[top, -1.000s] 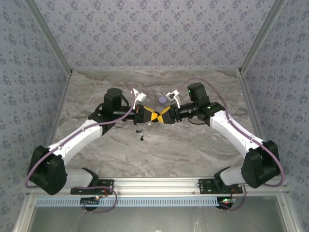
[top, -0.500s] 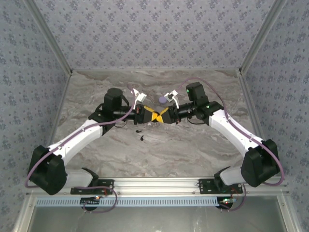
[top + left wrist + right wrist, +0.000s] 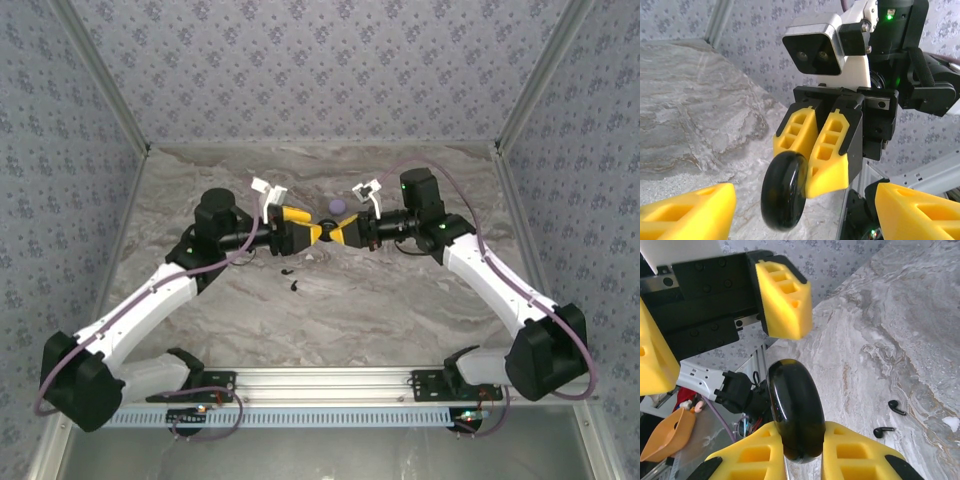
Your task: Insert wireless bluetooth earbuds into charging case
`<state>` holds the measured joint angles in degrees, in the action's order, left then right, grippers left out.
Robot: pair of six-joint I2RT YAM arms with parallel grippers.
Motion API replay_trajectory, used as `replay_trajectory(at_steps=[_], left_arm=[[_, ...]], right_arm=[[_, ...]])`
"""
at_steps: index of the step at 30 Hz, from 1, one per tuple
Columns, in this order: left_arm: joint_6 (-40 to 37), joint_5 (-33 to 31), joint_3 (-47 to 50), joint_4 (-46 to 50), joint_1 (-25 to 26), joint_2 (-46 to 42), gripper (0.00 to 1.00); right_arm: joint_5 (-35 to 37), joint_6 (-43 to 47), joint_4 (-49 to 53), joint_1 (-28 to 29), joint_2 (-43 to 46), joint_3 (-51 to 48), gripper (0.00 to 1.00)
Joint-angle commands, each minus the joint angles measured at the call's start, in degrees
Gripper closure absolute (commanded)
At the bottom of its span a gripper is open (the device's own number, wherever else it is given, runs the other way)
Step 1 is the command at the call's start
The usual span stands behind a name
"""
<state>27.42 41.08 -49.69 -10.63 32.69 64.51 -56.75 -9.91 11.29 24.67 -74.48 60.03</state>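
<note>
Currently, right gripper (image 3: pixel 800 450): we are seeing it clamping the charging case (image 3: pixel 795 415) on edge between its yellow fingers.
Left gripper (image 3: pixel 300 226): we are seeing it facing the right one, jaws standing wide, gripping nothing.
Charging case: we are finding it hanging clear of the table (image 3: pixel 900 330).
Earbuds (image 3: pixel 897 407): we are finding both lying on the table, near each other, apart from the case.
Lilac disc (image 3: pixel 337 207): we are seeing it resting on the table beyond the grippers.
</note>
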Motion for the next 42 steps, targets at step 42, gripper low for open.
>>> replay_trajectory(at_steps=[42], left_arm=[[4.2,-5.8,3.5,-11.4,3.9,0.8,0.66]], right_arm=[[2.8,-9.4,-8.8,3.6,3.3,-0.7,0.8]])
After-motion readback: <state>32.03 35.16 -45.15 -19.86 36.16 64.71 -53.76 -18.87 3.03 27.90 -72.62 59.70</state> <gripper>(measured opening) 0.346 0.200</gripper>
